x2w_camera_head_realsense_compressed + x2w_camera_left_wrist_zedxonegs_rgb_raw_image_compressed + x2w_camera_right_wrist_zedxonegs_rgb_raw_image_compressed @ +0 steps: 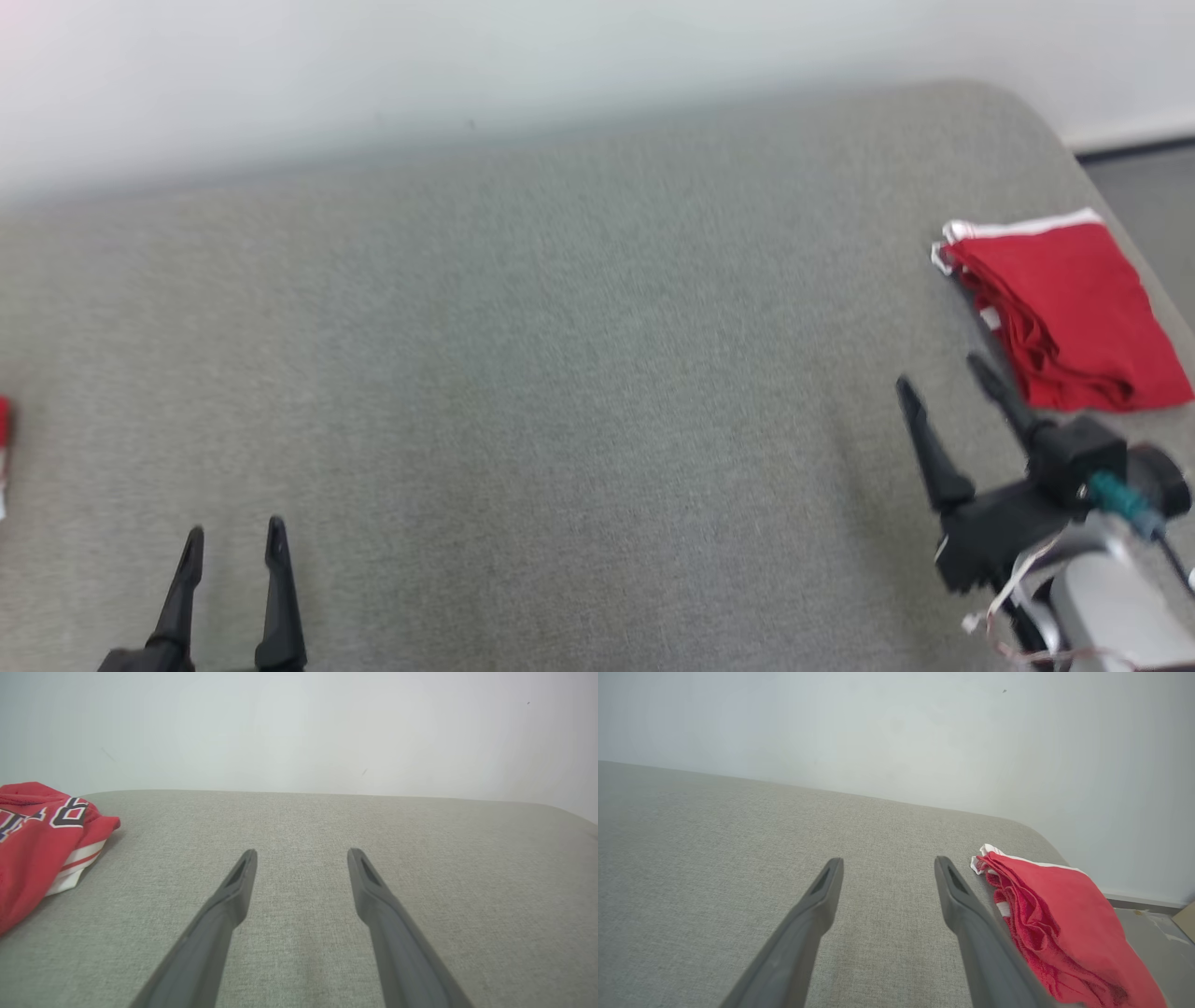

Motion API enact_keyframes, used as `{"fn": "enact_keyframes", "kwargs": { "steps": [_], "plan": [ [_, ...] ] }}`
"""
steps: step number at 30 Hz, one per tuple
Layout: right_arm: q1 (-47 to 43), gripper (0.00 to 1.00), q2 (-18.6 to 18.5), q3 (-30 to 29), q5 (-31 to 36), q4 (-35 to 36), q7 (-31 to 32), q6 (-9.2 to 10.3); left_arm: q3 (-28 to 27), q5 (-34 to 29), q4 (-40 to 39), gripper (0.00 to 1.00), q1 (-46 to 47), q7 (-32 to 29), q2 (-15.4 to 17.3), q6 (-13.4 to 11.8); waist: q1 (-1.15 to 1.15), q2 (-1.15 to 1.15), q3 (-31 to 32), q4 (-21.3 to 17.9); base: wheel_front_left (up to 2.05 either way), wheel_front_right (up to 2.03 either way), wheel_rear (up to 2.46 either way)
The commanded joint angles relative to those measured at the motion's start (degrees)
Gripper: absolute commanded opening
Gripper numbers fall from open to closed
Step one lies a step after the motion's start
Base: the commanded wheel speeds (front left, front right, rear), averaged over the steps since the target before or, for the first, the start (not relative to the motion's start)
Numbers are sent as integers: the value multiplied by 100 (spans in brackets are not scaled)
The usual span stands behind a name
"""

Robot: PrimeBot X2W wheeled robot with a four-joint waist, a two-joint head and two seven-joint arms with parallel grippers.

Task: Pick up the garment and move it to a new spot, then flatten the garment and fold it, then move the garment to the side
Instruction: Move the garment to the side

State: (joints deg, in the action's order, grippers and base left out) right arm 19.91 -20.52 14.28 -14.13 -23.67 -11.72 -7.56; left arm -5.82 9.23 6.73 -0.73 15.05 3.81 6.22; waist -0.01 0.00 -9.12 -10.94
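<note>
The grey fabric-covered counter runs wide and bare to the left of the folded garment. The garment itself sits at the counter's far right end, close to the rounded corner. It is a red, tidy rectangle. Its long axis runs from near to far and leans a little leftward at the far end, where a white-trimmed edge shows. Its stacked fold edges face left.

The right fingers stand just beside the garment's near left corner, on the side of those fold edges. They are spread as wide as they go, hold nothing, and are clear of the cloth. In the right wrist view the garment lies to the right of the finger line, not between the fingers. Any new hold would therefore call for a swing to the right, across the short axis. The right arm is plainly the nearer one.

The left fingers are well apart from the garment, far off to its left, and are also wide open and empty.

Judged by how it lies, folded and off to the side, this garment looks finished. A second red garment, crumpled and lettered, lies farthest left of the folded one, beyond the left fingers, and may be the next piece.
</note>
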Motion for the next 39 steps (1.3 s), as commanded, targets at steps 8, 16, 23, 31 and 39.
{"fn": "enact_keyframes", "kwargs": {
  "steps": [8, 16, 23, 31, 39],
  "plan": [
    [-641, 100, 265, -83, -136, 175, -131, 17, -246, -20, 195, 100, -359, 17, -75, 0, 1, 0, 774, 295, 0, 0, 0],
    [-1046, 100, 499, -285, -66, 350, -87, 17, -398, -67, 419, 100, -726, 17, -88, 51, 1, 0, 1094, 398, 0, 0, 0],
    [-1432, 100, 686, -622, -65, 438, -118, 17, -482, -90, 543, 100, -850, 17, -93, 83, 1, 0, 1218, 536, 0, 0, 0],
    [-1732, 100, 878, -873, 23, 477, -180, 17, -383, -74, 627, 100, -847, 17, -95, 113, 1, 0, 1275, 599, 0, 0, 0],
    [-1902, 100, 967, -949, 66, 453, -214, 17, -275, -37, 634, 100, -713, 17, -95, 127, 1, 0, 1315, 677, 0, 0, 0]
  ]
}}
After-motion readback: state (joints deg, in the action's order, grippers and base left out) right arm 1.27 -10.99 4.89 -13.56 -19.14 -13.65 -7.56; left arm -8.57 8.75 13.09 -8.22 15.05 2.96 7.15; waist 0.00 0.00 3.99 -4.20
